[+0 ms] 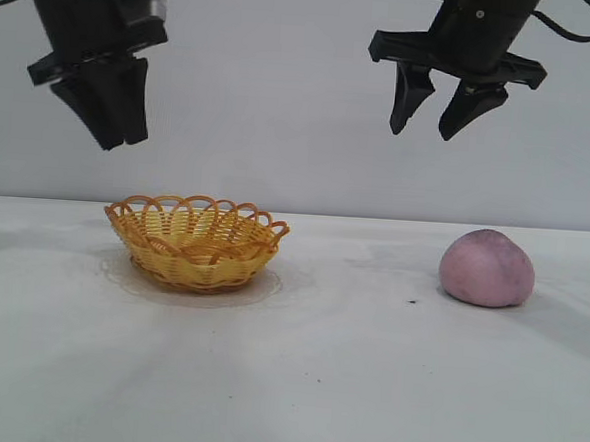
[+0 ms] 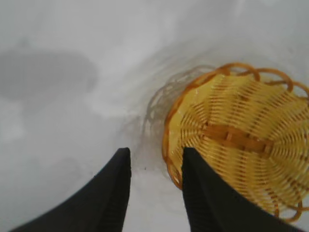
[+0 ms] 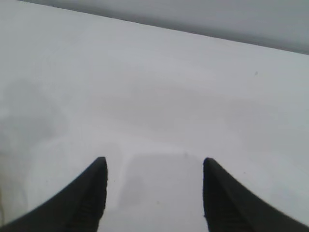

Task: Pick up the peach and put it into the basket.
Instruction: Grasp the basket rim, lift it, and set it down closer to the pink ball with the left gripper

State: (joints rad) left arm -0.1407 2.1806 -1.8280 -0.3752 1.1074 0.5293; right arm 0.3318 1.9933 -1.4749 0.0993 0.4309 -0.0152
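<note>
The peach (image 1: 487,268), a dull pink-mauve dome, sits on the white table at the right. The yellow-orange wicker basket (image 1: 196,241) with a looped rim stands at the left and holds nothing; it also shows in the left wrist view (image 2: 241,145). My right gripper (image 1: 427,132) hangs open and empty high above the table, up and to the left of the peach; its wrist view (image 3: 154,162) shows only bare table. My left gripper (image 1: 117,142) hangs open and empty high above the basket's left side, its fingers (image 2: 116,193) a small gap apart.
The white table (image 1: 346,364) runs wide around both objects, with a plain grey wall behind it. A small dark speck (image 1: 411,302) lies just left of the peach.
</note>
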